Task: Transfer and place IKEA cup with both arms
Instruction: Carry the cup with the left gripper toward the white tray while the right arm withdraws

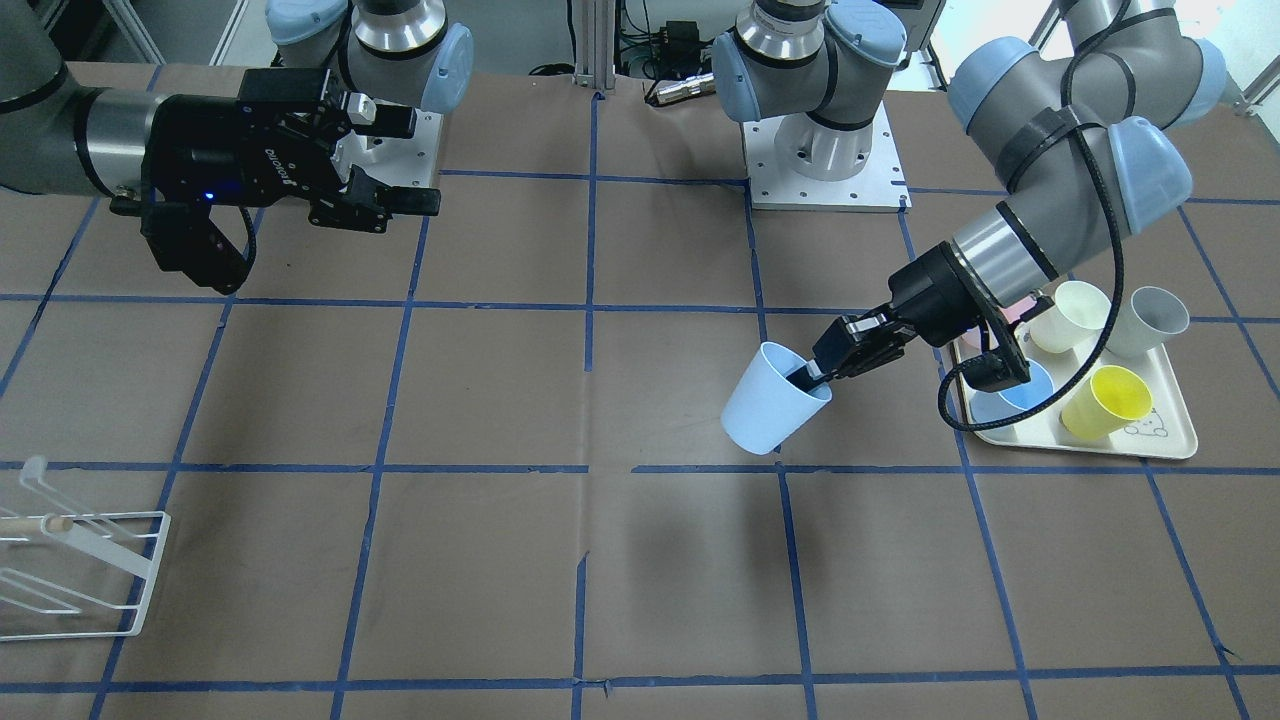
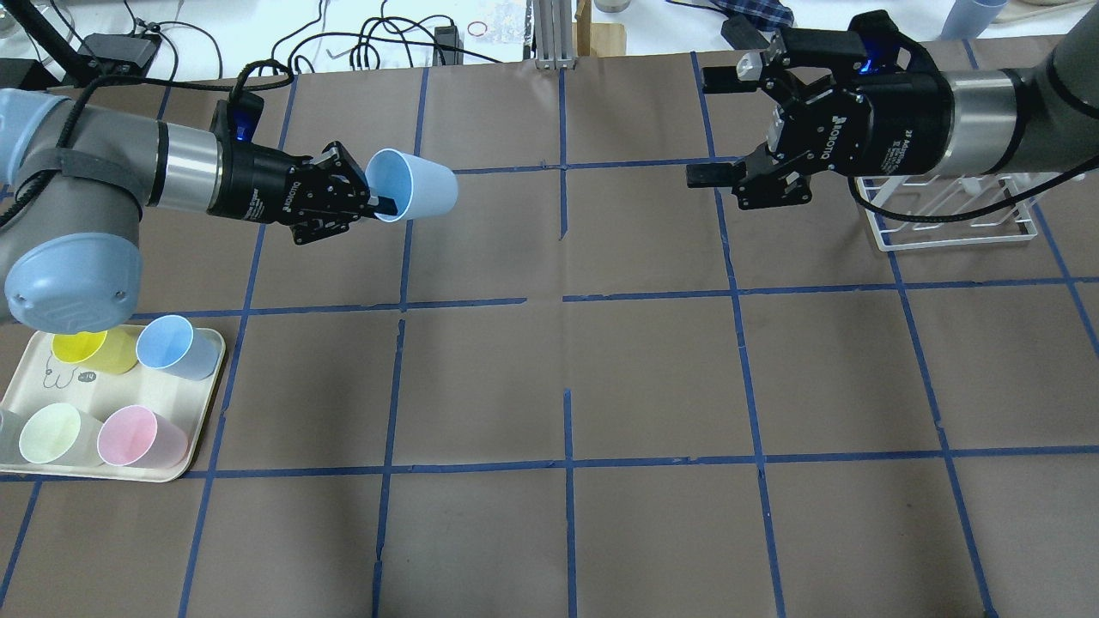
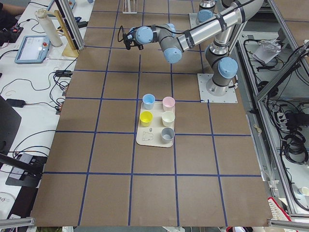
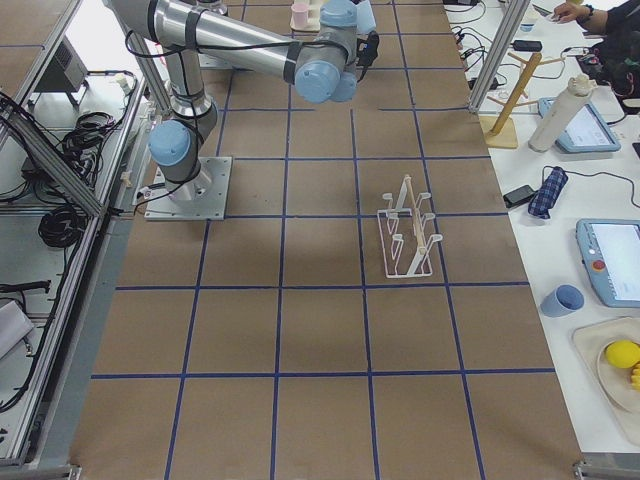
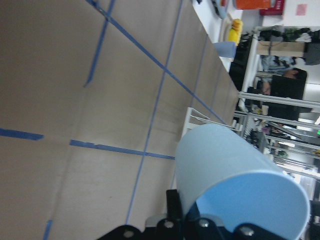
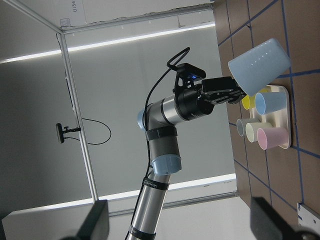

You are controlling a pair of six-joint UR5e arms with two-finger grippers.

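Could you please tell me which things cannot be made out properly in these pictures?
Pink cup: front-facing view, almost wholly hidden behind the left arm.
Grey cup: overhead view, cut off by the left edge.
White rack: overhead view, partly covered by the right tool; front-facing view, cut by the left edge.
Left tool, holding the pale blue cup: left wrist view, mostly below the bottom edge.

The overhead view looks forward and down from behind the robot, and the front-facing view looks steeply down from across the table (image 1: 500, 600); both show the tray (image 1: 1180, 445) and wire rack (image 2: 953, 239), mirrored. The side views look along the table from high at either end. The left wrist camera looks closely past the pale blue cup (image 5: 225, 165), the right wrist camera across at the left arm (image 6: 165, 112).
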